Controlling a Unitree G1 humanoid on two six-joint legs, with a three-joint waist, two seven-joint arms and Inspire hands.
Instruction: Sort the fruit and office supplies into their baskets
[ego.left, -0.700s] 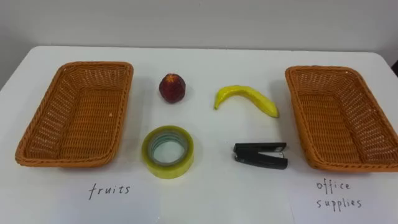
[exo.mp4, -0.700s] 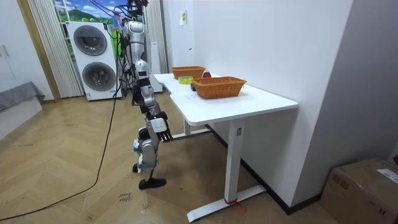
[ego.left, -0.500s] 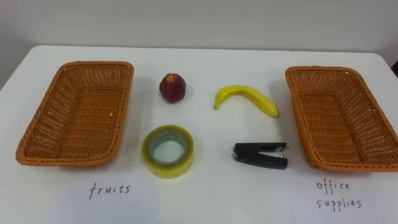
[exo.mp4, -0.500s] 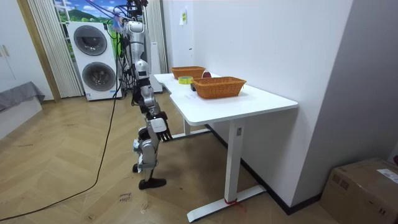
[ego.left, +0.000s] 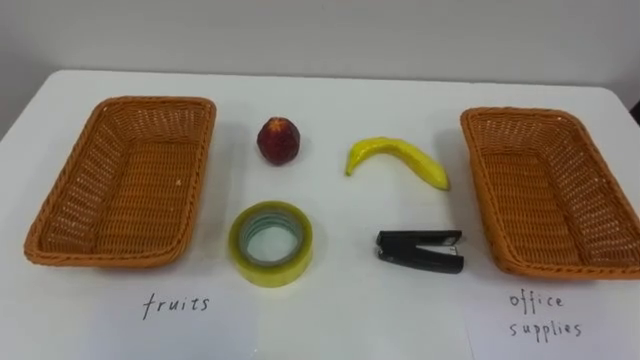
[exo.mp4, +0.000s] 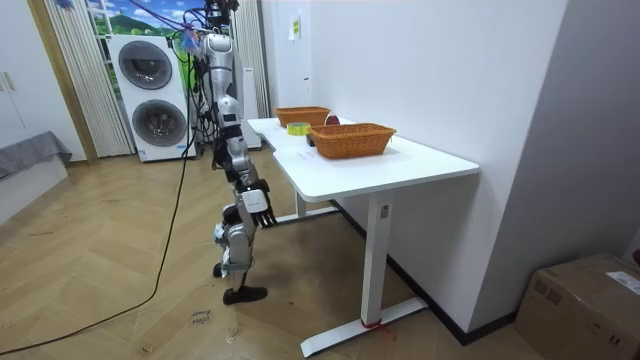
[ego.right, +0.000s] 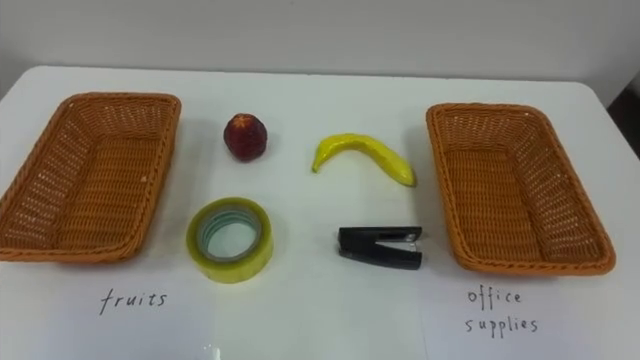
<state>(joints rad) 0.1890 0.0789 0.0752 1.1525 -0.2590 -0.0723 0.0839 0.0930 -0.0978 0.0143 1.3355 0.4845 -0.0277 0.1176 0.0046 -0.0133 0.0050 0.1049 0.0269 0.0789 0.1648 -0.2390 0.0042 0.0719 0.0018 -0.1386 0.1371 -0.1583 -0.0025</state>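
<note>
While well apart from the hand (exo.mp4: 257, 203), banana (ego.left: 400, 154) near stapler (ego.left: 420, 250).

Bright, even light falls on the white tabletop (ego.left: 330, 320). The tape (ego.left: 270, 243), stapler (ego.left: 420, 250) and banana (ego.left: 397, 160) cast faint, short shadows close beneath them.

1. Big white rectangular counter (exo.mp4: 400, 165) on white legs, pushed up against the plain white wall.
2. Two white front-loading washing machines (exo.mp4: 150, 95), stacked, at the back of the room.
3. Brown cardboard box (exo.mp4: 585, 300) sitting on the floor in the room view's lower right corner.
4. Wooden herringbone floor (exo.mp4: 120, 300) all over.
</note>
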